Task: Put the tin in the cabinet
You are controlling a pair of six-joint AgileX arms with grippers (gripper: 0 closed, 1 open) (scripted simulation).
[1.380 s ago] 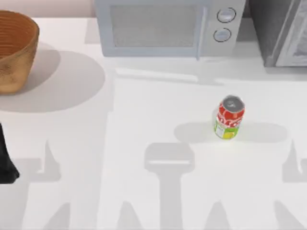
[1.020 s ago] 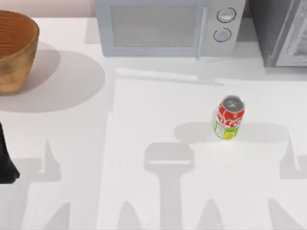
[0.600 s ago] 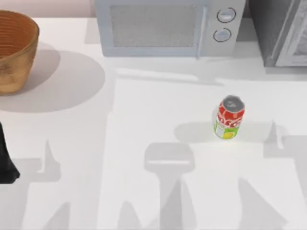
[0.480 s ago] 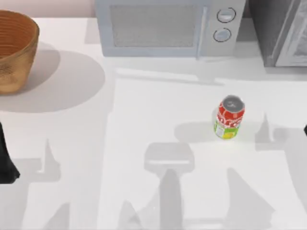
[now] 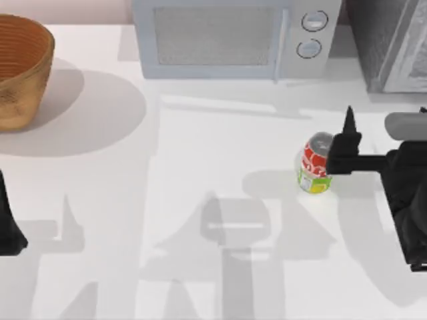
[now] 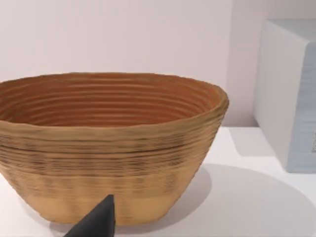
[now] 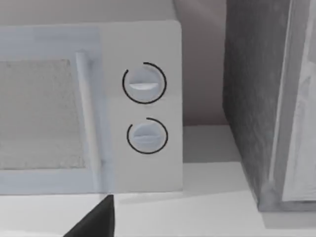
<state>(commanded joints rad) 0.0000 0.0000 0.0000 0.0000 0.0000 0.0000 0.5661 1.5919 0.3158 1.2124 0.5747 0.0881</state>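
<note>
Change: your right gripper [image 5: 341, 150] has swung in from the table's right edge and now sits beside the tin [image 5: 317, 164] | fingers: cannot tell | tin: upright on the table, short of the cabinet [image 5: 390, 43] | left arm parked | meaning: grasp not yet made.

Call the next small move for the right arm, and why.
Probably ease the right end effector a little farther toward the tin so the fingers straddle it, then close. The tin stands upright on the table, ungrasped, with one dark fingertip beside its right edge. The cabinet is at the back right. The left end effector sits parked at the table's left edge.
</note>
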